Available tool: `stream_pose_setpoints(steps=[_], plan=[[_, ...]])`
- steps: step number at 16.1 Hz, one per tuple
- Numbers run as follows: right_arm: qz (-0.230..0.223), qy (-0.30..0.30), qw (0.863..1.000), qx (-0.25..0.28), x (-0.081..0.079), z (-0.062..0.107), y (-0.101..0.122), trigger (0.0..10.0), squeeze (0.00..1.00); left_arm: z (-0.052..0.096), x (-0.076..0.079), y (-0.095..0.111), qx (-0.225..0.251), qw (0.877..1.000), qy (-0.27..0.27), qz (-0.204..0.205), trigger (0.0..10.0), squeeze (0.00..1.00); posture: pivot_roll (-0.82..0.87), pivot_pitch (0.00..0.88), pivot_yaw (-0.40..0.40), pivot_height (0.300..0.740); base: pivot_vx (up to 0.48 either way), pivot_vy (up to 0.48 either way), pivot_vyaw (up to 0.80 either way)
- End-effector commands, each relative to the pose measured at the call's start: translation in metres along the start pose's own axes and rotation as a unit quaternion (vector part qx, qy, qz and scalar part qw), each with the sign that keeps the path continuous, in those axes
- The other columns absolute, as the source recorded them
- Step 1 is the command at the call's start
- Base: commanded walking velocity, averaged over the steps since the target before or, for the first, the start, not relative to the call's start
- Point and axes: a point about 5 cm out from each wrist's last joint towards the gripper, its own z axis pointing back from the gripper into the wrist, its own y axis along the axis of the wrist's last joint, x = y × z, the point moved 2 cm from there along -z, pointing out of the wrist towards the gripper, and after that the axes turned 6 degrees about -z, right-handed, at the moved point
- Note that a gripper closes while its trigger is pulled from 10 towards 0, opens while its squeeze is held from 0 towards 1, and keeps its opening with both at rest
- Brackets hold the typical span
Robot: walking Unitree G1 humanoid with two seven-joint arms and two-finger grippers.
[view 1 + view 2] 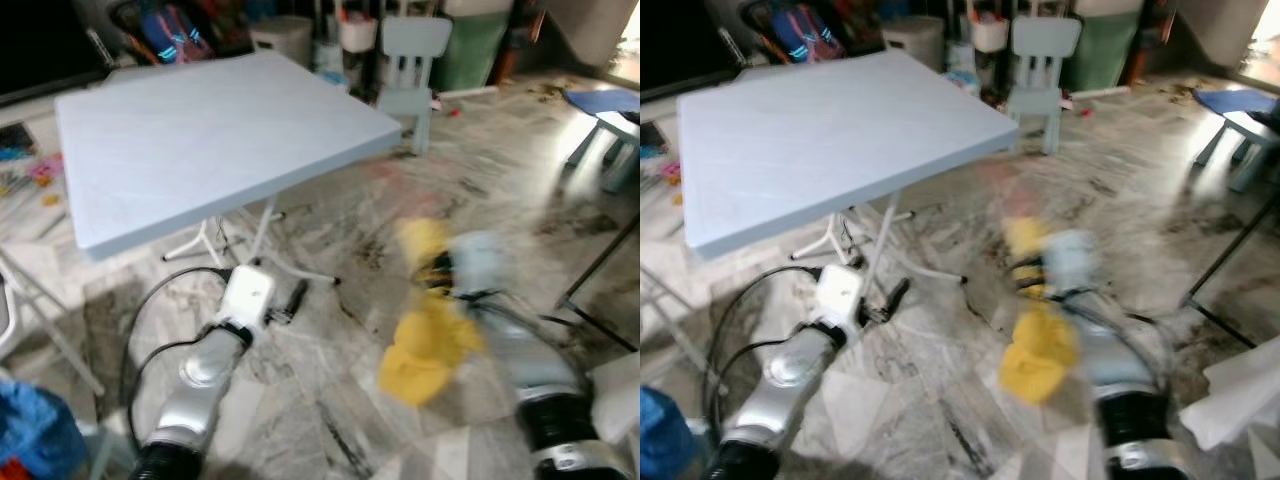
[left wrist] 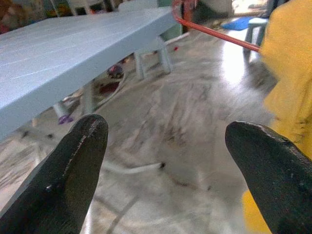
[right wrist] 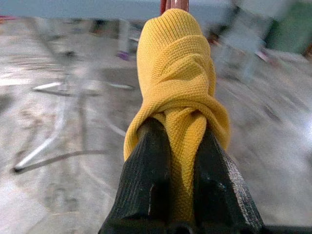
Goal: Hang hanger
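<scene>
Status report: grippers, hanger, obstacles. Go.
Right gripper shut on yellow knit garment, red hanger with it. Left gripper open, empty. Blue table ahead left; head views blurred.

Bare marble floor (image 1: 330, 360) lies open ahead. The pale blue tabletop (image 1: 210, 130) and its white legs (image 1: 262, 225) block the left; a small chair (image 1: 410, 60) stands beyond.

One pale blue square folding table (image 1: 220, 140) stands at the left. One small pale blue plastic chair (image 1: 410, 70) stands at the far side. One yellow knitted cloth (image 3: 178, 83) and one thin red wire hanger (image 2: 214, 31) are in view. Two claws show: one left claw (image 2: 165, 165), one right claw (image 3: 180, 170).
</scene>
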Motion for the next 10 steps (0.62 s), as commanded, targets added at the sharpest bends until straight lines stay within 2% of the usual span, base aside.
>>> stream_pose_setpoints(steps=[1, 3, 5, 7, 10], plan=[[0.022, 0.006, 0.999, 0.022, 0.003, 0.0, 0.01, 10.0, 0.0, 0.001, 0.008, 0.002, -0.003, 1.0, -0.011, 0.0, 10.0, 0.0, 0.01, 0.048, 0.044, 0.74, 0.0, 0.0, 0.0], [0.059, 0.043, 0.997, -0.003, -0.012, -0.003, -0.004, 10.0, 0.0, 0.011, 0.016, -0.013, -0.024, 0.999, -0.028, -0.005, 10.0, 0.0, 0.02, 0.038, 0.032, 0.74, 0.0, 0.0, 0.0], [0.043, 0.066, 0.997, -0.002, -0.021, -0.004, -0.003, 10.0, 0.0, 0.013, 0.023, -0.013, -0.019, 0.999, -0.034, 0.016, 10.0, 0.0, 0.02, 0.031, 0.028, 0.74, 0.0, 0.0, 0.0], [-0.025, 0.036, 0.999, 0.026, -0.028, -0.003, 0.001, 10.0, 0.0, 0.009, 0.022, -0.004, 0.001, 0.999, -0.005, 0.046, 10.0, 0.0, 0.02, 0.029, 0.032, 0.74, 0.405, 0.0, 0.0], [-0.04, -0.01, 0.998, 0.054, -0.029, 0.001, 0.003, 10.0, 0.0, 0.007, 0.013, -0.011, -0.02, 0.996, 0.045, 0.07, 10.0, 0.0, 0.01, 0.032, 0.042, 0.74, 0.442, 0.0, 0.0]])
